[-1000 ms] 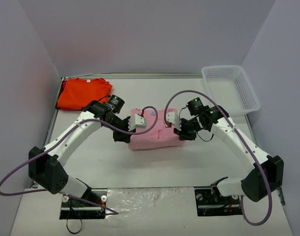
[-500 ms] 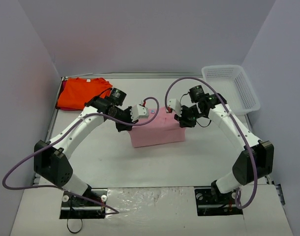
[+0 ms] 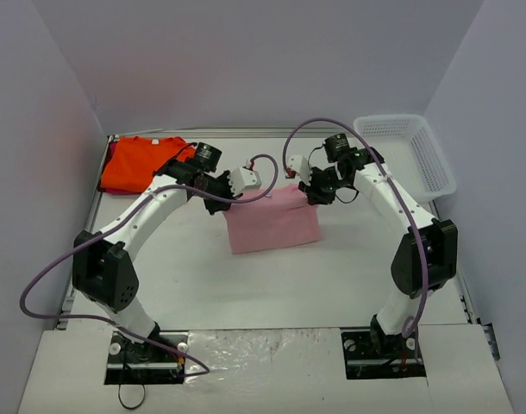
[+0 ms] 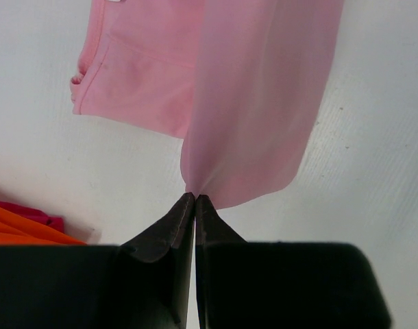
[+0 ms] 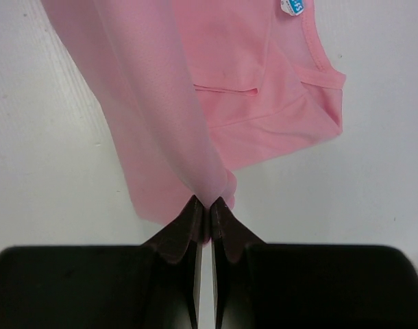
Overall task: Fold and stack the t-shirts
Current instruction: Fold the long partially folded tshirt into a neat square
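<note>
The light pink t-shirt [image 3: 273, 222] lies partly folded in the middle of the table, its near edge lifted. My left gripper [image 3: 226, 204] is shut on the shirt's near left corner; the left wrist view shows the cloth [image 4: 257, 103] pinched at the fingertips [image 4: 195, 199]. Shut on the near right corner is my right gripper [image 3: 312, 194], and pink cloth [image 5: 181, 130] hangs from its tips [image 5: 210, 203] in the right wrist view. A collar label [image 5: 291, 7] shows on the layer lying below. The bright orange t-shirt [image 3: 142, 163] lies at the far left corner.
A white mesh basket [image 3: 404, 155] stands at the far right of the table. Purple cables loop above both arms. Grey walls close in the table on three sides.
Both grippers have carried the pink shirt's edge away from the arm bases toward the far side, stretching the cloth. The orange shirt and the basket have not moved.
</note>
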